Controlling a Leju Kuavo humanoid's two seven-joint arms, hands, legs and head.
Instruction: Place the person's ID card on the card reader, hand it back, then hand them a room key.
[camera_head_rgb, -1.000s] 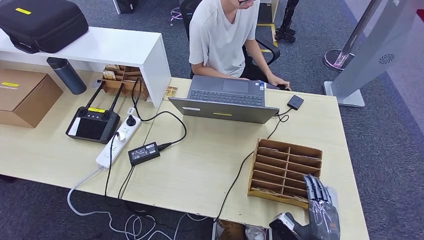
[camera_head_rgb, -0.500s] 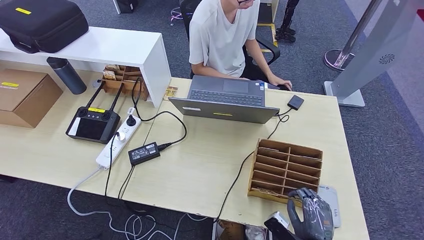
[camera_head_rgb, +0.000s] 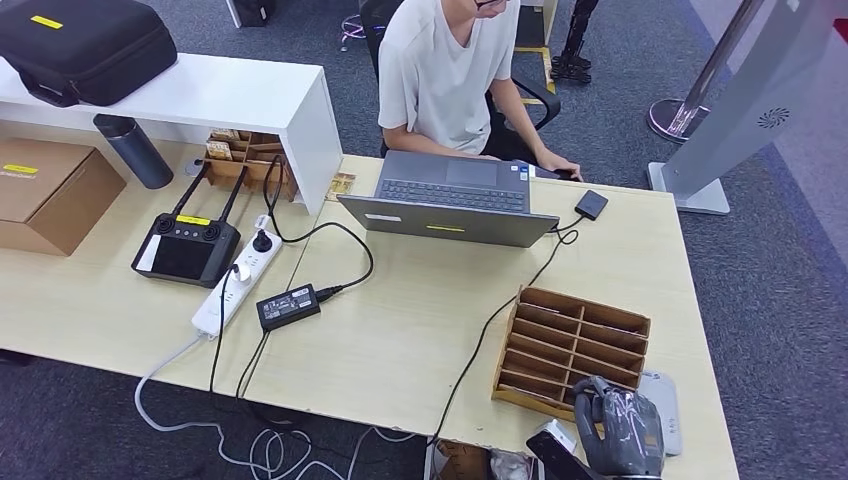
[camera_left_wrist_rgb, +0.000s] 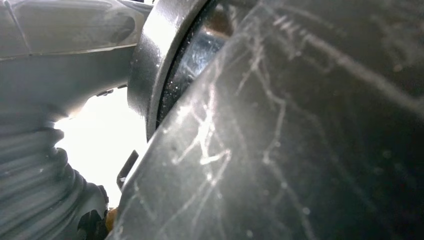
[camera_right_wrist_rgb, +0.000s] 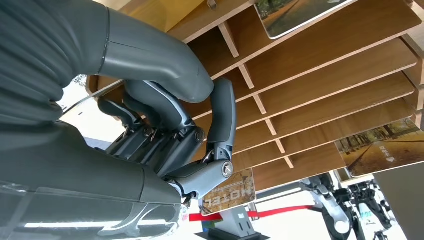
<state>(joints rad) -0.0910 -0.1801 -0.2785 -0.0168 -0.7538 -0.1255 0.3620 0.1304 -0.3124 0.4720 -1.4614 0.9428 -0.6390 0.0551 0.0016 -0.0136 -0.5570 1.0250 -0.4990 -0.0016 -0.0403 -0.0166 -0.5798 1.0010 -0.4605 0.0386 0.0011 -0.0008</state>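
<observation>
Where right hand (camera_head_rgb: 620, 432) curls, slatted wooden rack (camera_head_rgb: 572, 340)

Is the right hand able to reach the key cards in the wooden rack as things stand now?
Probably yes. The right hand is already at the near edge of the wooden rack, its fingers curled at the slots, and a key card lies close by them. Nothing stands between them.

The card rack (camera_head_rgb: 570, 345) is plain brown wood, matt. The table (camera_head_rgb: 400, 330) looks like smooth pale wood laminate. The right hand (camera_head_rgb: 620, 430) is dark, slightly shiny plastic.
</observation>
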